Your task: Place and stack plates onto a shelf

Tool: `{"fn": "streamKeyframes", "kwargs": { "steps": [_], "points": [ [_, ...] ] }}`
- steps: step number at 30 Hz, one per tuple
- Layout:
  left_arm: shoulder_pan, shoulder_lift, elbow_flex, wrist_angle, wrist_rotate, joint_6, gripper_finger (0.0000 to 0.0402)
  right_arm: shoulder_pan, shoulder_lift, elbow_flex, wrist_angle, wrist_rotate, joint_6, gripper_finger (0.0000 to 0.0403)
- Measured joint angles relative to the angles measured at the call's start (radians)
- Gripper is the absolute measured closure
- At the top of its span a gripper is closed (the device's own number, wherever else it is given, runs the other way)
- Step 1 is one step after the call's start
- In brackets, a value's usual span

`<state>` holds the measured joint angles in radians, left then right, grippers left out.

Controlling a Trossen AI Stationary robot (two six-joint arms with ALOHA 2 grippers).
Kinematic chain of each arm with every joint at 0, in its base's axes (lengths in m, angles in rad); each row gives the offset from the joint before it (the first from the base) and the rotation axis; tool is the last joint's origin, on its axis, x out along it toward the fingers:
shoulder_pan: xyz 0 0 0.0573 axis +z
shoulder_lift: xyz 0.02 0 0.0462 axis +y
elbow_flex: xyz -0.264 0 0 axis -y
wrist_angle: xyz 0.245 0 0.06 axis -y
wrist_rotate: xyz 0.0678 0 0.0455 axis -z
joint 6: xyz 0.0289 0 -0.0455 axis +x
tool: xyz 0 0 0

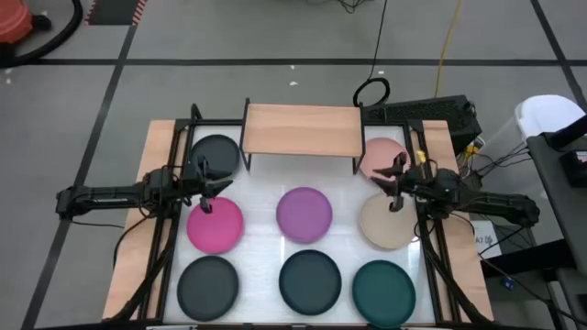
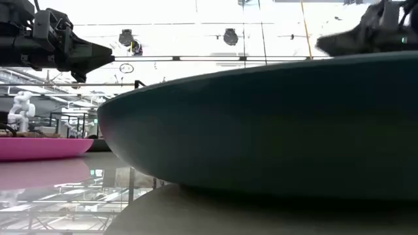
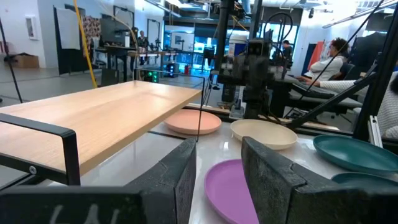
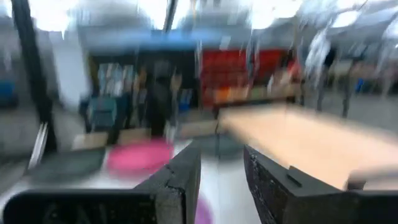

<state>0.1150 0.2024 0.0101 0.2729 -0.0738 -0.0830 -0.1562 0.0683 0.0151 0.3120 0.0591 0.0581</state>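
Blurred: dark fingers (image 4: 180,180) slightly parted, magenta plate (image 4: 138,157) and shelf (image 4: 305,140) beyond.

Left pincer (image 1: 209,191) and right pincer (image 1: 393,191) hover, fingers parted.

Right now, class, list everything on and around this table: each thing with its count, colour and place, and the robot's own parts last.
Shelf: one, light wood on black legs, back centre, bare.
Back plates: dark grey beside the shelf's left end, pale pink beside its right end.
Middle plates: magenta, purple, beige.
Front plates: dark grey, dark teal, teal.
Table: one, white top, wooden edges.
People: seated in the room behind.
Left gripper: above the magenta plate, open.
Right gripper: above the beige plate, open.
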Motion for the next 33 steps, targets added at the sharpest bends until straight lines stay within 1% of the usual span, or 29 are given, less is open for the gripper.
{"fn": "streamKeyframes", "kwargs": {
  "steps": [2,5,9,11,14,16,22,24,26,29,31,33],
  "points": [
    [0.0,0.0,0.0,0.0,0.0,0.0,0.0268,0.0,-0.001,0.018,0.087,-0.016,-0.021,0.0298],
    [0.0,0.0,0.0,0.0,0.0,0.0,0.0268,0.0,0.013,0.07,0.036,-0.079,-0.053,0.0298],
    [0.0,0.0,0.0,0.0,0.0,0.0,0.0268,0.001,0.066,0.159,0.064,-0.088,-0.042,0.0298],
    [0.0,0.0,0.0,0.0,0.0,0.0,0.0268,0.001,0.118,0.198,0.056,-0.119,-0.034,0.0298],
    [0.0,0.0,0.0,0.002,-0.001,0.0,0.0268,0.001,0.218,0.26,0.053,-0.187,-0.03,0.0298],
    [0.0,0.0,0.0,0.006,-0.001,0.0,0.0268,0.002,0.295,0.302,0.059,-0.213,-0.025,0.0298],
    [0.0,0.0,0.0,0.012,-0.001,0.0,0.0268,0.026,0.567,0.402,0.027,-0.298,-0.036,0.0298],
    [0.0,0.0,0.0,0.012,-0.001,0.0,0.0268,0.05,0.653,0.424,0.002,-0.298,-0.07,0.0298],
    [0.0,0.0,0.0,0.013,-0.001,0.0,0.0268,0.081,0.736,0.437,-0.011,-0.296,-0.144,0.0298],
    [0.0,0.0,0.0,0.014,-0.001,0.0,0.0268,0.142,0.838,0.442,0.032,-0.273,-0.233,0.0298],
    [0.0,0.0,0.0,0.014,-0.001,0.0,0.0268,0.168,0.894,0.443,0.045,-0.241,-0.249,0.0298],
    [0.0,0.0,0.0,0.014,-0.001,0.0,0.0268,0.178,0.95,0.443,0.043,-0.239,-0.237,0.0298]
  ]
}}
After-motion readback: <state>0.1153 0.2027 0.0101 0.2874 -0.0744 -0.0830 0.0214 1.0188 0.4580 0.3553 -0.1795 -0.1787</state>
